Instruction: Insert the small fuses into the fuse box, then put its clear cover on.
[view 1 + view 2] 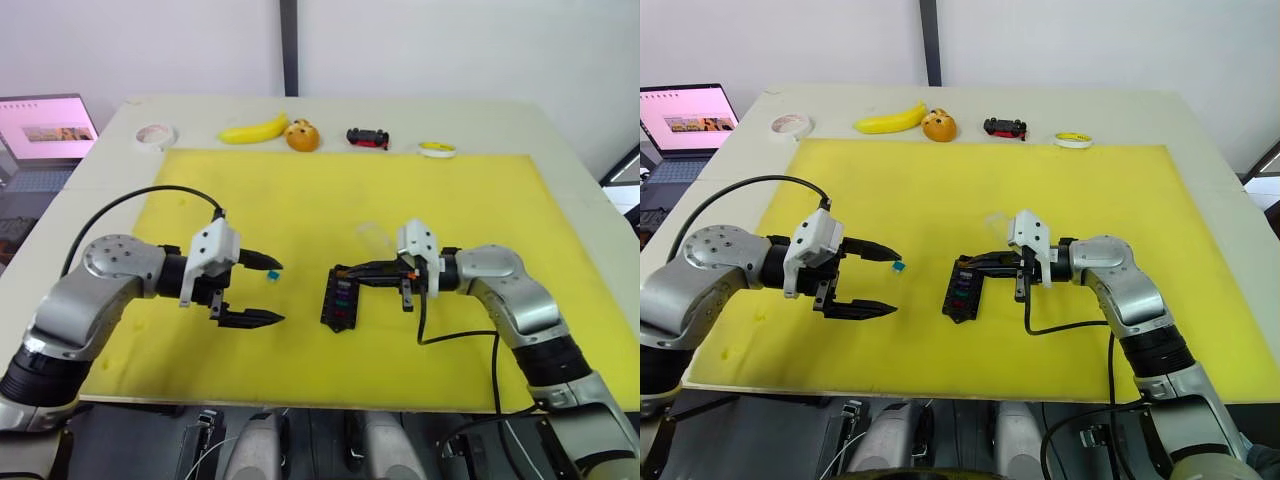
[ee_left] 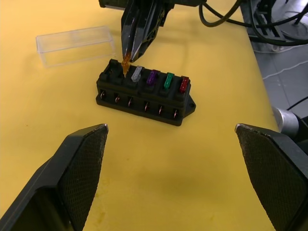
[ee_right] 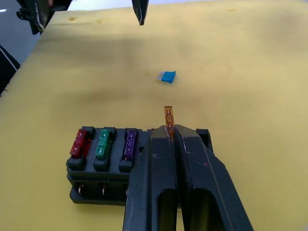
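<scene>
Head camera first: I've got the fuse box (image 1: 340, 298) sitting on the yellow mat (image 1: 300, 190), and I'll place everything off that box. The right gripper (image 1: 345, 272) is right over its far end, fingers pressed together on a brown fuse (image 2: 126, 61). The left gripper (image 1: 272, 292) hangs off to the box's left, apart from it, fingers spread wide with nothing between them. A teal fuse (image 1: 898, 266) lies on the mat between that gripper and the box. The clear cover (image 1: 371, 236) lies just behind the box. Way beyond the box, along the far edge of the worktop (image 1: 560, 130), there's a banana (image 1: 254, 130), an orange (image 1: 302, 136), a toy car (image 1: 367, 138) and two tape rolls.

Left wrist camera: the box has a grey-white fuse (image 2: 136, 73), purple fuse (image 2: 152, 77), green fuse (image 2: 169, 80) and red fuse (image 2: 184, 84) seated in a row. The brown one is pinched upright with its tip at the slot beside the grey-white one; can't tell if it's in yet. The cover lies behind the box, not touching.

Right wrist camera: the brown fuse sticks up out of the closed fingertips over the box, and the teal one lies loose on the mat past it.
</scene>
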